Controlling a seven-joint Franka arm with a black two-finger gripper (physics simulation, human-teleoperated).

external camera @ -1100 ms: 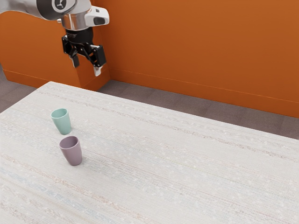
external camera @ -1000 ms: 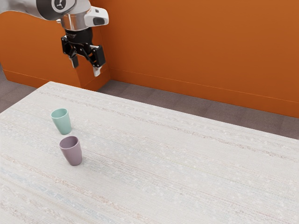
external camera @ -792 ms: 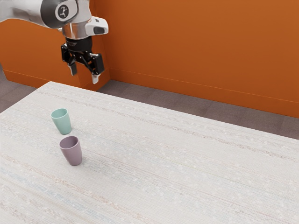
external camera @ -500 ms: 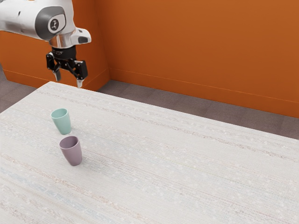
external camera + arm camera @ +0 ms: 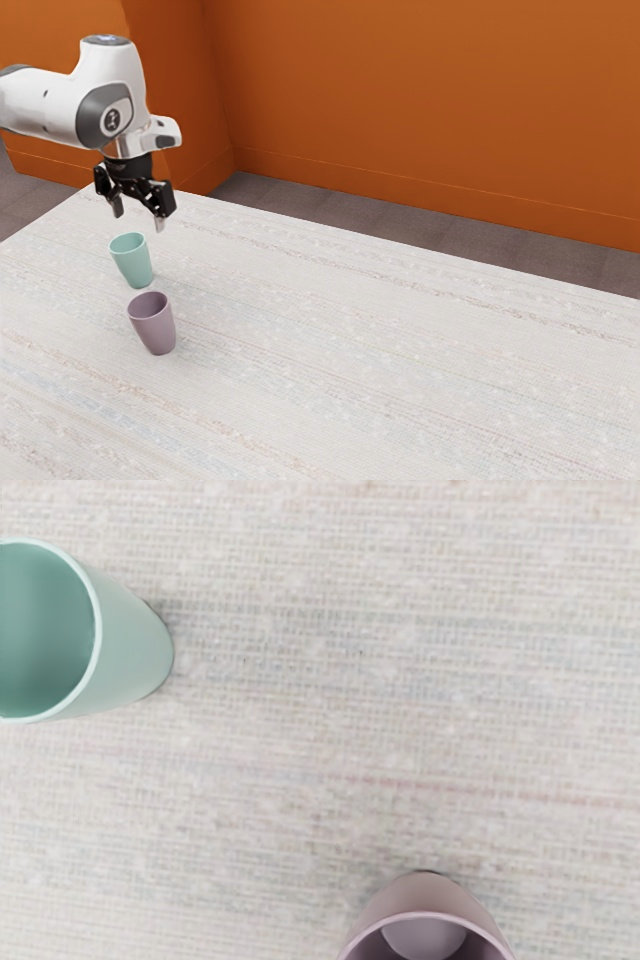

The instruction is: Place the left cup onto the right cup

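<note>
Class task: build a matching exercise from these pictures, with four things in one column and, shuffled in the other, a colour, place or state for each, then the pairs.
Column one:
1. green cup
2. purple cup
3. jaws
4. wall

Column two:
A. orange
B. open, above the table
C. upright, the cup nearer the wall
D. upright, the cup farther from the wall

Pairs: 1-C, 2-D, 3-B, 4-A
</note>
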